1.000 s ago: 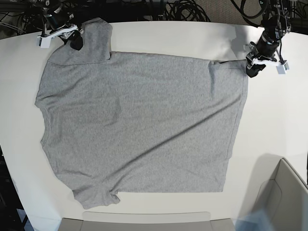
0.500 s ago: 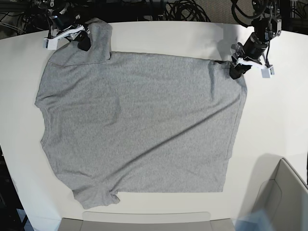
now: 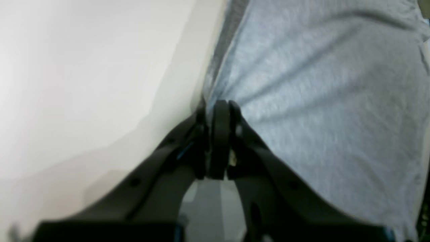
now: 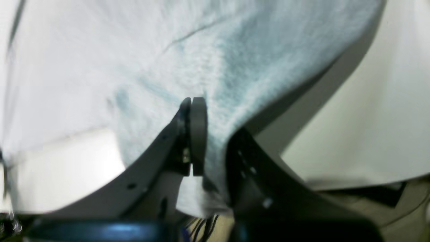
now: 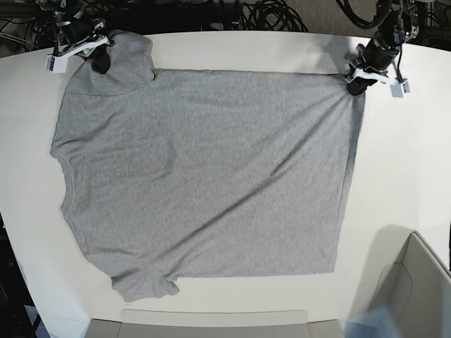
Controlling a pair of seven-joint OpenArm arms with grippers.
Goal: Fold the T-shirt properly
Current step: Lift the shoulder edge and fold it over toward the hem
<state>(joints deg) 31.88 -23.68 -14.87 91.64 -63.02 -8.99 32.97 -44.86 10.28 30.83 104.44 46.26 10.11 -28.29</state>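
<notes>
The heather-grey T-shirt (image 5: 204,169) lies spread flat on the white table (image 5: 246,46), plain side up, with its far edge drawn straight. My left gripper (image 5: 354,84) is at the far right corner of the hem. In the left wrist view it (image 3: 220,106) is shut on the cloth edge (image 3: 319,101). My right gripper (image 5: 100,62) is at the far left, on the sleeve. Seen from the right wrist, it (image 4: 194,101) is shut with grey fabric (image 4: 134,60) bunched around its fingers.
A grey bin (image 5: 416,282) stands at the near right corner and a grey tray edge (image 5: 211,325) runs along the near side. Dark cables (image 5: 268,14) lie behind the table's far edge.
Both grippers closed on the shirt. They pulled its far edge away and apart, so that the edge now lies straight and taut.
</notes>
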